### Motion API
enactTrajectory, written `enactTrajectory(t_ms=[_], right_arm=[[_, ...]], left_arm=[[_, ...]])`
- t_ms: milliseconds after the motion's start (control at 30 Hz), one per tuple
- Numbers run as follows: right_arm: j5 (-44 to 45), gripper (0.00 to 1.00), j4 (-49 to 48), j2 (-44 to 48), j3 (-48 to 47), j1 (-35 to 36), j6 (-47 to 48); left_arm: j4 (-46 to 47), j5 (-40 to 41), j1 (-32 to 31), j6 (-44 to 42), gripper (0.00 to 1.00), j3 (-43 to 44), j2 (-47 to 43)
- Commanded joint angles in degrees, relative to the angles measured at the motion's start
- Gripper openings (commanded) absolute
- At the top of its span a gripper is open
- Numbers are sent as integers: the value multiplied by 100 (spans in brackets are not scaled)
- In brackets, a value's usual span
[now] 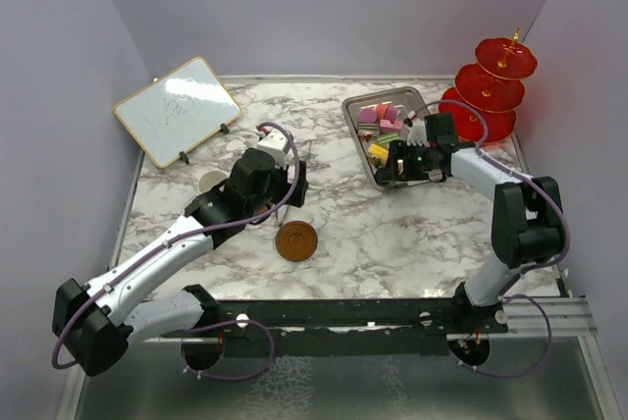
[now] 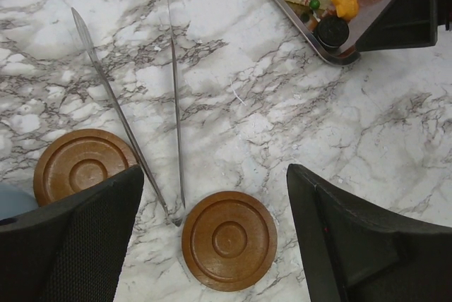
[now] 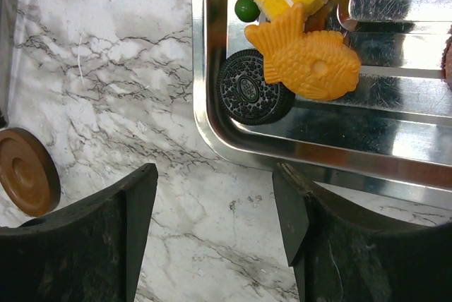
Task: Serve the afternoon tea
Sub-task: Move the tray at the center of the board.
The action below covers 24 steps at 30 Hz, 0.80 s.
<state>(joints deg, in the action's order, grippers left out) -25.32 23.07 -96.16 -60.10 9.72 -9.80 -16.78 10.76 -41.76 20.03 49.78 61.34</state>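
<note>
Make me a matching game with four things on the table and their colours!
Things:
1. stand
2. saucer
3. fish cake
4. round cookie

Colours:
A. black
B. orange
C. red
D. brown

Pairs: 1-C, 2-D, 3-B, 4-A
</note>
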Motion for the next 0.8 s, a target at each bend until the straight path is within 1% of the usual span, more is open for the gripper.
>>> enactTrajectory(t_ms=[0,200,500,767], right_arm=[[53,68,-212,-188,-9,30,14],[-198,68,-276,-318,6,25,89],[-209,68,-128,-510,33,46,115],[-298,68,-229,-241,459,125,66]], left_arm=[[38,416,-25,-201,85,-144,-432],[2,556,-26,-167,86,-337,-681],[-6,532,-25,-131,86,-364,-700],[5,580,-26,-104,86,-441,-778]])
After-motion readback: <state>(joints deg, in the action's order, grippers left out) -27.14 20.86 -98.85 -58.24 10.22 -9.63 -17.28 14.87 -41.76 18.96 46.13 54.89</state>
